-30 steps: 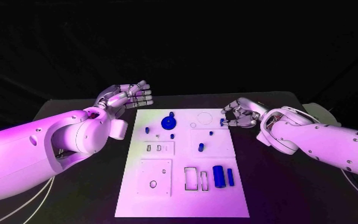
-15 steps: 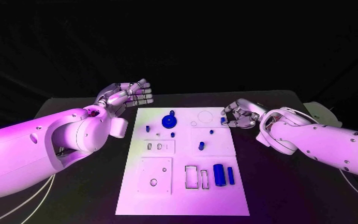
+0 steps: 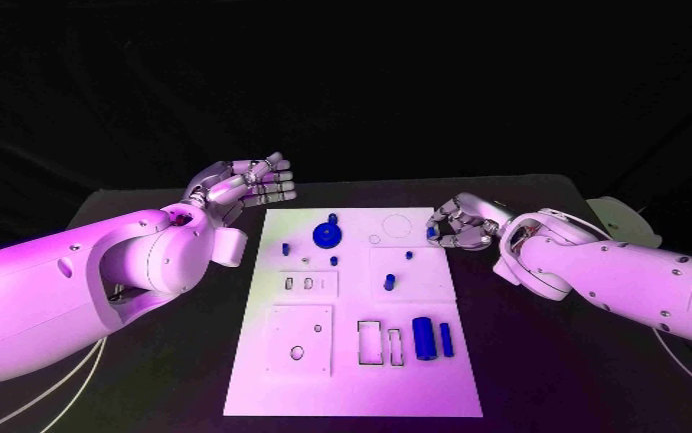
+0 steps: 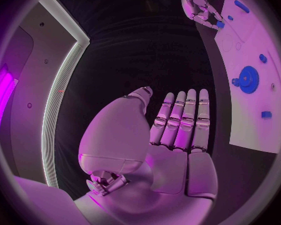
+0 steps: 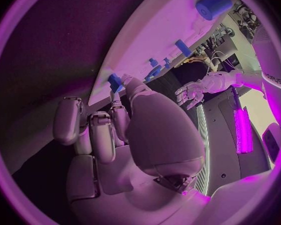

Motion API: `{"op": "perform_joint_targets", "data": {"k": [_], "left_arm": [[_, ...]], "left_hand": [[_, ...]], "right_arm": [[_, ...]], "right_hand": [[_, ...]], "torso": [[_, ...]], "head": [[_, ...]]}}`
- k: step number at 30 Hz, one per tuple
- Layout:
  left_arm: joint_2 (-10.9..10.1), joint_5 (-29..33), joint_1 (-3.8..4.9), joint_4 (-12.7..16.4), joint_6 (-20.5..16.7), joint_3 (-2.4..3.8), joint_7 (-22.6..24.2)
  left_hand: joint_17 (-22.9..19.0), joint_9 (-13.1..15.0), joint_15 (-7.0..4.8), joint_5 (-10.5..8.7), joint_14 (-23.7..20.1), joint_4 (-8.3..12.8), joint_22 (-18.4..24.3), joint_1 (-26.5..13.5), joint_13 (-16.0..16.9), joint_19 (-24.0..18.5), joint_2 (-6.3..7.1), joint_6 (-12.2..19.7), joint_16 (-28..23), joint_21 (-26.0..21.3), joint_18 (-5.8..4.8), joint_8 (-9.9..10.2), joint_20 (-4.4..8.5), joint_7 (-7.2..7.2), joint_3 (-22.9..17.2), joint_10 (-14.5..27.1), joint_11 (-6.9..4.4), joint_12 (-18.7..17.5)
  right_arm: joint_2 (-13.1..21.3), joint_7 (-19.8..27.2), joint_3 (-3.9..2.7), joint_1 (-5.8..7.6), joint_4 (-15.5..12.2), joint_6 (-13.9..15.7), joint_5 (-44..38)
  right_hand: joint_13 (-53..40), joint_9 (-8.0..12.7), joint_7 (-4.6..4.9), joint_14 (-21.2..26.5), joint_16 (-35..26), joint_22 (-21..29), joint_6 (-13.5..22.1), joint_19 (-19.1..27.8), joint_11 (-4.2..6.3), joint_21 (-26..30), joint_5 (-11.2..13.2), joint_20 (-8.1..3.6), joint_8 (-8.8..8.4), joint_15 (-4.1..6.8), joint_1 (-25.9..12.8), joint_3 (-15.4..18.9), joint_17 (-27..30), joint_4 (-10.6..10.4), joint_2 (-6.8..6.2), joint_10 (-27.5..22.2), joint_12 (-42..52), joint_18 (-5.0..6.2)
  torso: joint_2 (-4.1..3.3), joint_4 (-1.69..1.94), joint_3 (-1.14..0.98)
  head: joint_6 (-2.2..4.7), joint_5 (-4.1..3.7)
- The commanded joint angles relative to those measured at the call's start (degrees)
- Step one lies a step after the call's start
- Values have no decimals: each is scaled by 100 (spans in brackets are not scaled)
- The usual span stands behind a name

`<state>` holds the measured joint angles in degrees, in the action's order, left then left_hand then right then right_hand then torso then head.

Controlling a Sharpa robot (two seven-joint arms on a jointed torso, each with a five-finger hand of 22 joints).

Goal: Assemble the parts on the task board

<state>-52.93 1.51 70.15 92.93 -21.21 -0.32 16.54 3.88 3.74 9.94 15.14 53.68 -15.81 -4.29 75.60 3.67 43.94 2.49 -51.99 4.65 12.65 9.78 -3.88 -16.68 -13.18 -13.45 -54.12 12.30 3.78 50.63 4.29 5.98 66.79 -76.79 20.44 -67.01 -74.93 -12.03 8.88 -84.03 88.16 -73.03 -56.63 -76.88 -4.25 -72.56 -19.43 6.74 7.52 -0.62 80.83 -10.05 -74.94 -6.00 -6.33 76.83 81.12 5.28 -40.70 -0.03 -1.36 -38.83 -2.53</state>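
The small blue part (image 5: 115,82) sits, not yet gripped, between the fingertips of the right hand (image 3: 464,224), just at the right edge of the white board (image 3: 353,373), near its far end. From the right wrist camera the part looks short and blocky, its longer side standing roughly upright against the board's edge; from the head camera it is only a blue speck (image 3: 433,232) by the fingers, too small to tell which way it points. The other fingers of that hand curl in beside it.

On the board lie a blue gear (image 3: 327,236), small blue pegs (image 3: 389,280) around the middle, and a thick blue cylinder (image 3: 423,338) with a thinner bar (image 3: 446,339) beside it at the near end, both lying lengthwise along the board.

The left hand (image 3: 248,184) hangs off the board's far left corner, holding nothing, fingers straight and side by side (image 4: 181,121), as its own wrist camera shows plainly.
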Motion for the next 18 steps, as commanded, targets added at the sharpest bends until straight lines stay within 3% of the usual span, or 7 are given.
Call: {"op": "perform_joint_targets", "data": {"k": [1, 14, 18], "left_arm": [[5, 13, 3, 11, 97, 4, 15], [0, 13, 3, 10, 125, 4, 8], [-2, 13, 3, 9, 124, 4, 6]], "left_hand": [[-9, -3, 34, -17, 1, 5, 5, 37, -5, 31, 6, 38, -38, -30, 33, 24, 2, -187, 3, 41, -2, -4], [-8, -2, 35, -17, 0, 6, 6, 39, -4, 32, 4, 38, -41, -31, 33, 22, 1, -187, 2, 42, -2, -3], [-8, -2, 35, -17, 0, 6, 6, 39, -4, 32, 4, 38, -41, -31, 33, 22, 1, -187, 2, 42, -2, -3]], "right_arm": [[-20, -41, 1, -14, 17, -107, -100], [-68, -45, 0, -35, 80, -122, -112], [-78, -51, 0, -36, 104, -113, -112]], "right_hand": [[-221, -14, -19, -483, 24, -19, -67, -52, 9, -50, 26, -22, 39, 41, -4, -9, -1105, 53, 79, 57, 32, -62], [-226, -22, -36, -485, 26, -30, -94, -60, 26, -56, 27, -38, 65, 57, 2, -27, -1109, 63, 105, 69, 38, -64], [-229, -31, -50, -488, 29, -41, -121, -68, 40, -63, 21, -50, 90, 69, 5, -48, -1117, 69, 137, 78, 42, -66]], "torso": [[-2, -2, -4], [-4, 9, -8], [-2, -3, -6]], "head": [[-8, 5], [-45, 6], [-44, 18]]}}
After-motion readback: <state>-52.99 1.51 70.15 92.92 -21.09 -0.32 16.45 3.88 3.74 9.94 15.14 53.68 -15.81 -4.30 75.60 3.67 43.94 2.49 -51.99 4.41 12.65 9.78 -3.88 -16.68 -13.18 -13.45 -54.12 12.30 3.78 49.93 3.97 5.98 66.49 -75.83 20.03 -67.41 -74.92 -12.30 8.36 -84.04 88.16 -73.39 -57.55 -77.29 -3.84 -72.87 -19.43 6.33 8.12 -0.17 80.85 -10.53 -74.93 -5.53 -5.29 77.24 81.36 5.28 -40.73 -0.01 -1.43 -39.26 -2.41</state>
